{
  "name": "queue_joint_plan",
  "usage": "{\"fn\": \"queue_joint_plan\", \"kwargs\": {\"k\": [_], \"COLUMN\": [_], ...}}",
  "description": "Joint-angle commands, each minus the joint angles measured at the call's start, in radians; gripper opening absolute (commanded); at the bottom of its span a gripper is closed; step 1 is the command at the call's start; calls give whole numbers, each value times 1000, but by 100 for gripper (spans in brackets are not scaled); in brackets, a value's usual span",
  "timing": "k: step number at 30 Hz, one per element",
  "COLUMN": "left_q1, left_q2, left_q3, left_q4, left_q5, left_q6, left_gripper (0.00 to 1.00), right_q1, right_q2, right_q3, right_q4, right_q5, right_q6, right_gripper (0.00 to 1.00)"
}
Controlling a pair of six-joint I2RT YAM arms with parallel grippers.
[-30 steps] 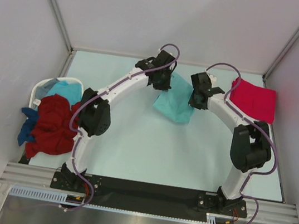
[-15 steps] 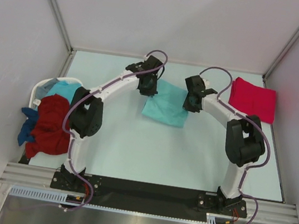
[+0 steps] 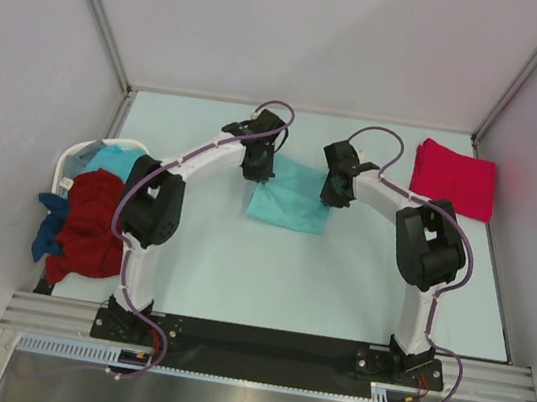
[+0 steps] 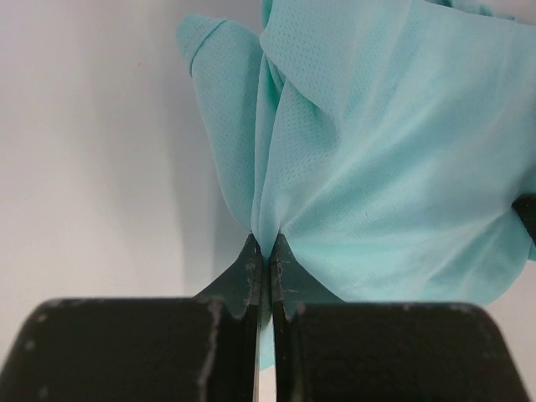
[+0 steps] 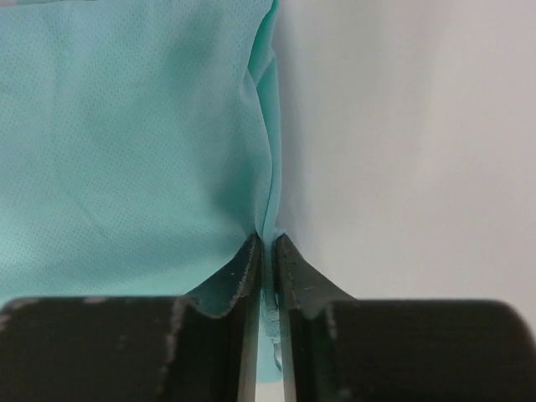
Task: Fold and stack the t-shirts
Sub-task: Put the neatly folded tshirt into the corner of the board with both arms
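Observation:
The light teal t-shirt (image 3: 291,199) lies partly folded on the table between my two arms. At its left edge my left gripper (image 3: 258,169) is shut on a bunched fold of the cloth (image 4: 266,251). My right gripper (image 3: 335,193) pinches the shirt's right edge (image 5: 266,243), with a thin strip of teal cloth between its nearly closed fingers. A bright pinkish-red t-shirt (image 3: 454,178) lies folded at the far right of the table.
A white laundry basket (image 3: 74,162) stands at the left edge of the table. A light blue shirt (image 3: 118,160) lies in it, while a dark red shirt (image 3: 93,225) and a blue one (image 3: 43,238) spill over its side. Grey walls enclose the table.
Both grippers have carried the teal shirt to the left and towards the near side, and it now lies flatter on the table. The right fingers look slightly less tight.

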Motion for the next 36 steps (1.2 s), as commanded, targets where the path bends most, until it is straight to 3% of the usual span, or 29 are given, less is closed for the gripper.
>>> {"fn": "queue_joint_plan", "kwargs": {"k": [1, 7, 10, 15, 18, 21, 36], "left_q1": [11, 11, 11, 11, 13, 13, 14], "left_q2": [-77, -72, -74, -71, -74, -75, -45], "left_q3": [-3, -2, -9, -9, -11, -9, 9], "left_q4": [20, 13, 9, -3, -7, -6, -23], "left_q5": [-61, -86, -100, -117, -124, -127, -121], "left_q6": [7, 5, 2, -10, -15, -15, -7], "left_gripper": [0, 0, 1, 11, 30, 38, 54], "right_q1": [-3, -3, -1, -1, 2, 8, 37], "right_q2": [0, 3, 10, 7, 4, 1, -14], "right_q3": [31, 39, 42, 39, 42, 48, 31], "right_q4": [3, 0, -2, 1, 1, 0, -8], "right_q5": [22, 7, -1, -7, -10, -8, -1], "right_q6": [-7, -27, -27, -27, -29, -30, -20], "right_gripper": [23, 46, 52, 55, 54, 54, 55]}}
